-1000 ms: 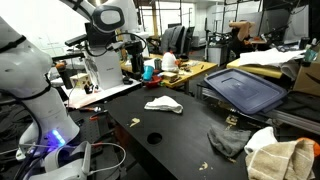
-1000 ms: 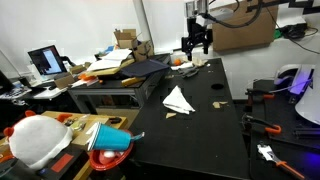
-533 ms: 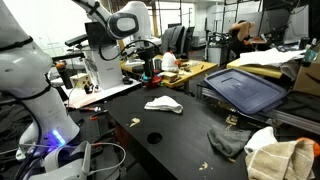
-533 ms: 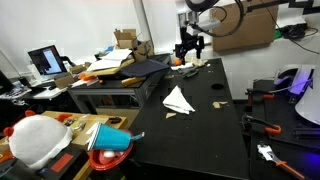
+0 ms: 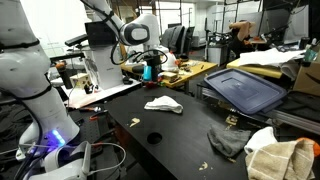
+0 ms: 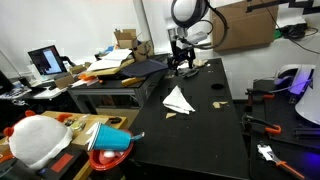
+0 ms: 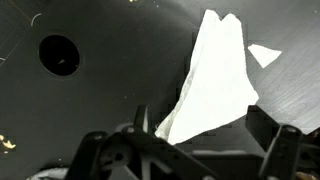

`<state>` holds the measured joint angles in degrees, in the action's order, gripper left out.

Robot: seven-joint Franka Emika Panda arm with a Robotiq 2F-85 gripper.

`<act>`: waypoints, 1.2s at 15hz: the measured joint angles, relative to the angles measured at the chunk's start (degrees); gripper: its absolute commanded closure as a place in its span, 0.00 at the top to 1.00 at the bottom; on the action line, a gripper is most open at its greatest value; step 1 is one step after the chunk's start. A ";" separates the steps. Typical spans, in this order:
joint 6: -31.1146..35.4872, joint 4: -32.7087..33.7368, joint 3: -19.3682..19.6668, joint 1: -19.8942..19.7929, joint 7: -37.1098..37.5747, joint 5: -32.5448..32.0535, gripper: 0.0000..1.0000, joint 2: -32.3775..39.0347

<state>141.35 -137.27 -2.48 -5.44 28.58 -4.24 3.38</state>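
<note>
In the wrist view the gripper, fingers apart and cut off by the frame, hung above the cloth, hiding little of its lower edge on the tabletop.

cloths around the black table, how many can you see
3. A white cloth lies at the middle of the black table, a grey rag near its end, a cream towel beside that. Clutter may hide more.

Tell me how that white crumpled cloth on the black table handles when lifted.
The white crumpled cloth lies in soft folds, so it will probably droop limply. It looks thin, likely light. On the smooth black table it may slide when pushed.
</note>
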 measured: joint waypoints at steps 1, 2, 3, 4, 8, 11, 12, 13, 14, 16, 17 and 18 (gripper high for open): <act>0.00 0.66 0.22 0.83 0.00 0.00 1.00 0.91; 0.00 1.27 0.45 1.60 0.00 0.01 1.00 1.70; 0.00 1.74 0.66 2.31 0.00 0.03 1.00 2.41; 0.00 2.09 0.86 2.92 0.00 0.03 1.00 3.06; -0.03 2.54 1.09 4.95 0.00 0.04 1.00 5.57; -0.06 2.43 1.19 6.42 0.00 0.04 1.00 7.60; -0.06 2.35 1.25 6.91 0.00 0.04 1.00 8.23; -0.07 2.28 1.34 7.36 0.00 0.04 1.00 8.82; -0.07 2.21 1.51 7.82 0.00 -0.03 1.00 9.41; -0.07 1.94 2.26 8.73 0.00 -0.31 1.00 10.63; -0.07 1.76 2.71 9.09 0.00 -0.62 1.00 11.20; -0.06 1.61 3.16 9.39 0.00 -1.15 1.00 11.78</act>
<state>141.28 -135.66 0.68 3.95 28.58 -5.39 15.16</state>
